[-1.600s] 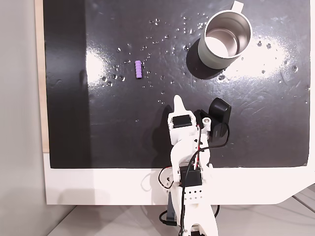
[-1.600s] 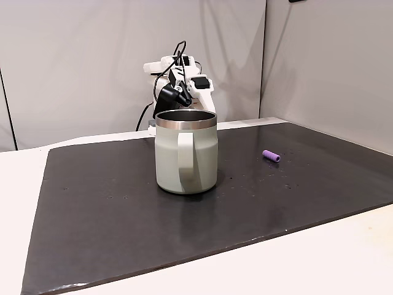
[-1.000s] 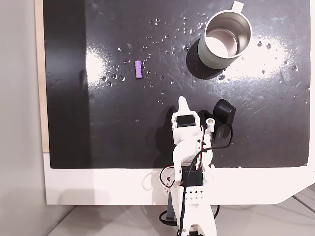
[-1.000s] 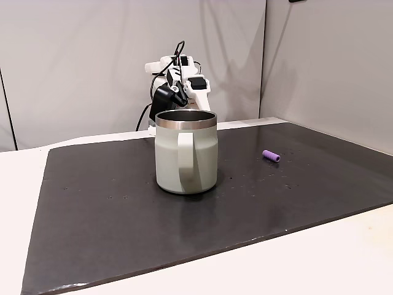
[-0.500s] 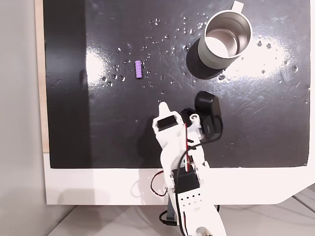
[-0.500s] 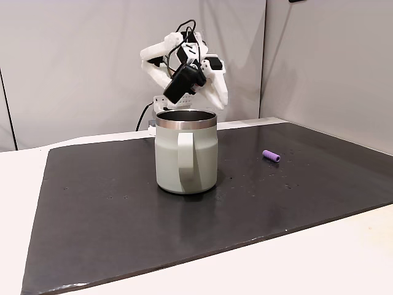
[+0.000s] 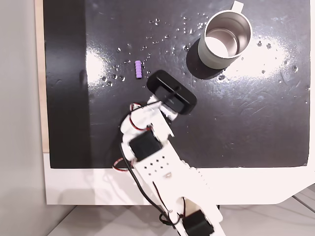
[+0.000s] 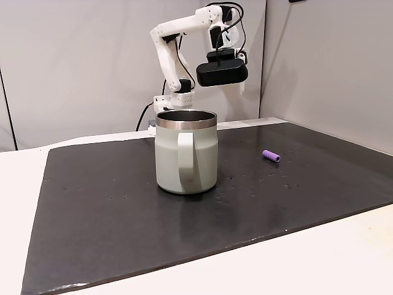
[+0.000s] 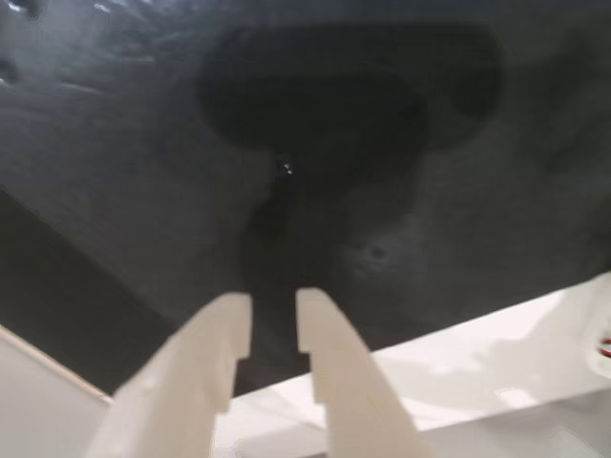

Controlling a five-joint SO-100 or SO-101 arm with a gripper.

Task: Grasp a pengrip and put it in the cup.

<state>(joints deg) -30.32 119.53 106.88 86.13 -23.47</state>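
end effector (image 9: 274,310) slightly open, empty, raised over the black mat (image 7: 256,128) at frame centre. pengrip (image 7: 139,69) lies on mat upper left of centre, cup (image 7: 228,37) upright at upper right, well apart.

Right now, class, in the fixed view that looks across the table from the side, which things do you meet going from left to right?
Mug → the arm's black camera head raised above the mat → small purple pen grip, lying on the black mat.
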